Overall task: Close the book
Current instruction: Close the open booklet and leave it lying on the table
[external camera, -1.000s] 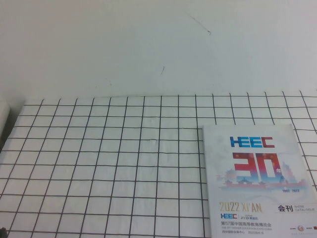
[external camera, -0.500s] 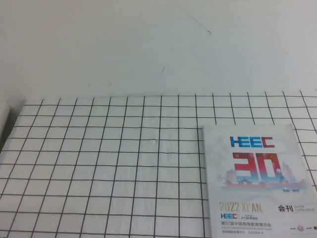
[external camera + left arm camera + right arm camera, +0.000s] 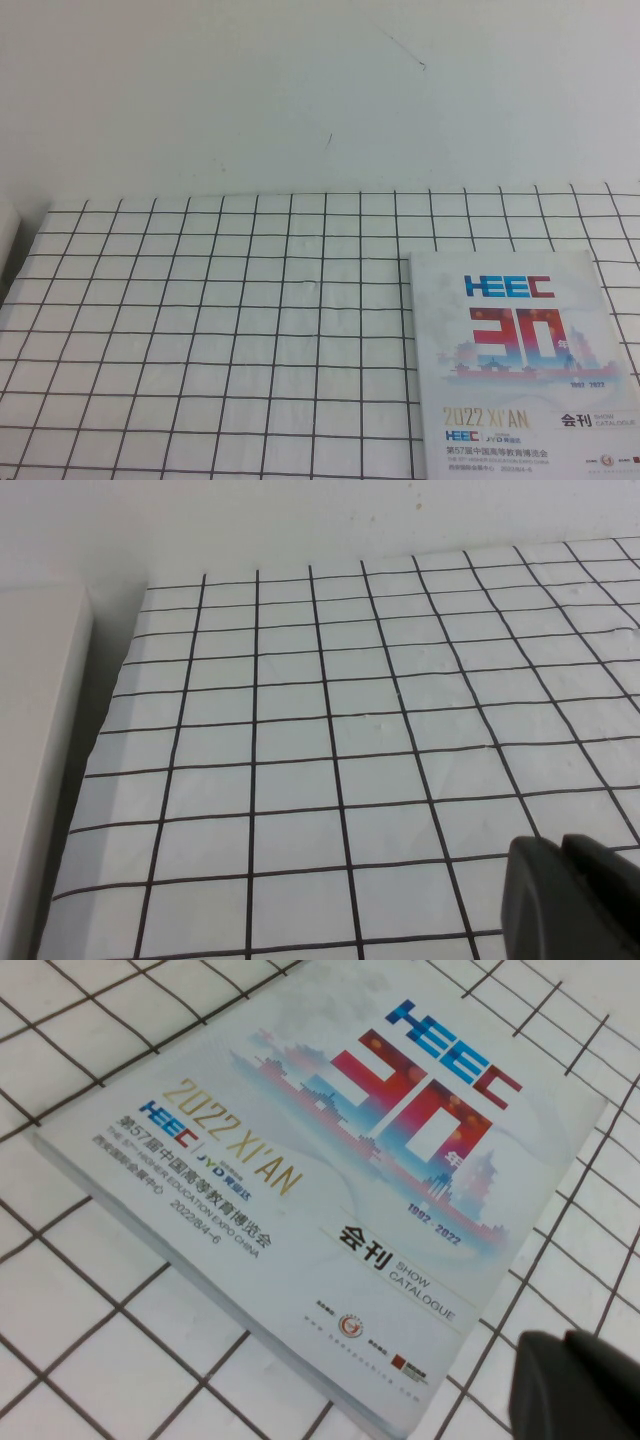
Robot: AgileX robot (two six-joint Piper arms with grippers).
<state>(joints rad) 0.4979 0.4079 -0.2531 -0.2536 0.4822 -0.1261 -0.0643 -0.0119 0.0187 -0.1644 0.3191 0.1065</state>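
The book (image 3: 523, 365) lies closed and flat at the front right of the grid cloth, front cover up with "HEEC 30" and "2022 XI'AN" printed on it. The right wrist view shows most of the same book (image 3: 320, 1190), nothing touching it. My right gripper (image 3: 572, 1348) hovers just off the book's corner, its dark fingers pressed together with nothing between them. My left gripper (image 3: 563, 850) hangs over bare grid cloth near the table's left side, also shut and empty. Neither gripper appears in the high view.
A white cloth with a black grid (image 3: 250, 330) covers the table. Behind it rises a plain white wall (image 3: 300, 90). A pale board or ledge (image 3: 35, 760) runs along the cloth's left edge.
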